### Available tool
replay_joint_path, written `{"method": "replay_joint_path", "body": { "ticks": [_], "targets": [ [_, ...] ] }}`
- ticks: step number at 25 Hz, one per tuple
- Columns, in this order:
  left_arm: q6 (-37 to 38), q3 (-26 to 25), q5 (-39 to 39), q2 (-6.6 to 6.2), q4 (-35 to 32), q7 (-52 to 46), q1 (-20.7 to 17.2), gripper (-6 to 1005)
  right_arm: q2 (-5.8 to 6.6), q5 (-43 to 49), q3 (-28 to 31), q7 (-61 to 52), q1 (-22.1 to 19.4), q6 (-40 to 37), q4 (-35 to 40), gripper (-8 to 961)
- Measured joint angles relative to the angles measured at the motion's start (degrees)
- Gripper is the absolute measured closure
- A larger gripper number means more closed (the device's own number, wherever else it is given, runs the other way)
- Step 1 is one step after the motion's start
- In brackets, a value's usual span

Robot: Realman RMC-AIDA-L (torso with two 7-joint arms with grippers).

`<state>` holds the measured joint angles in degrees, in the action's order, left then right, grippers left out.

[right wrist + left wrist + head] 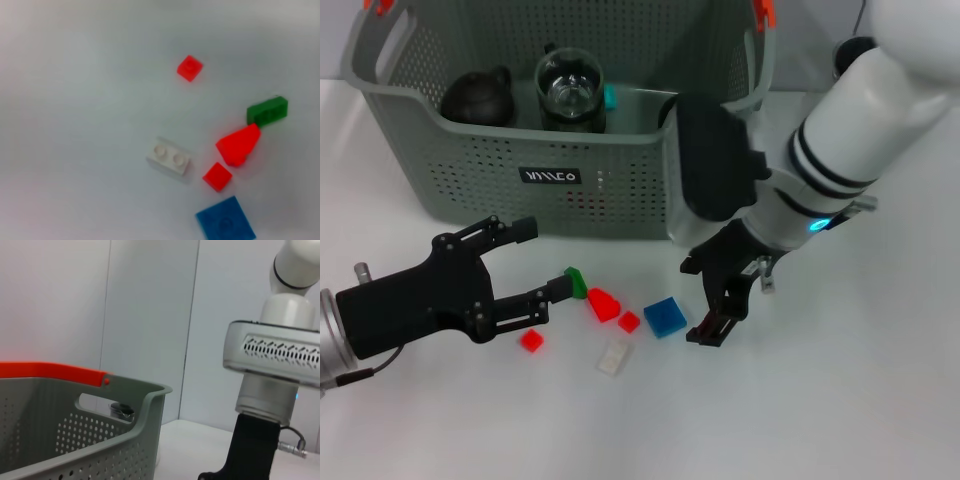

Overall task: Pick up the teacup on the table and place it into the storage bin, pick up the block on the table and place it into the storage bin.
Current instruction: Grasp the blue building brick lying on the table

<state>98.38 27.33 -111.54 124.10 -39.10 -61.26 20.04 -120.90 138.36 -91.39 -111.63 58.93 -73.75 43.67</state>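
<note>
Nearest to me, my left end effector [542,262] is held well above the white surface [840,400], its fingers spread wide, the lower fingertip appearing just beside the green block [576,281]. That green block is a short brick; in the right wrist view [267,110] its long axis runs roughly toward the red wedge [239,144], which lies just beside it. In the head view the wedge [603,304] sits between the green block and a small red square [629,321], with the blue block [665,316] just past that. A white two-stud brick [614,357] lies nearer me, its long axis slanting toward the blue block, and another small red block [531,340] lies apart from the cluster, under my left end effector's fingers. My right end effector [720,312] points down at the surface just beside the blue block, fingers spread fully, holding nothing. Behind the blocks stands the grey bin [510,190], its long side facing me, with orange clips on the rim; the left wrist view shows its corner and cut-out handle [135,415]. Inside it are a dark teapot [478,97] and a glass pot [570,95] side by side. I cannot tell whether a teacup is on the surface.
</note>
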Motion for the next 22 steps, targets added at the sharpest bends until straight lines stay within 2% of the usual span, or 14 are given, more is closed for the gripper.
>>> {"method": "replay_joint_path", "body": {
  "ticks": [8,22],
  "targets": [
    [0.02,0.0,0.03,0.0,0.1,-0.16,0.07,155,-0.12,-4.26,-5.23,0.9,0.43,7.21,-3.24,24],
    [-0.53,0.0,0.09,-0.09,0.07,-0.62,0.48,155,-0.13,-11.03,-8.29,4.02,0.91,12.29,-7.98,25]
  ]
}}
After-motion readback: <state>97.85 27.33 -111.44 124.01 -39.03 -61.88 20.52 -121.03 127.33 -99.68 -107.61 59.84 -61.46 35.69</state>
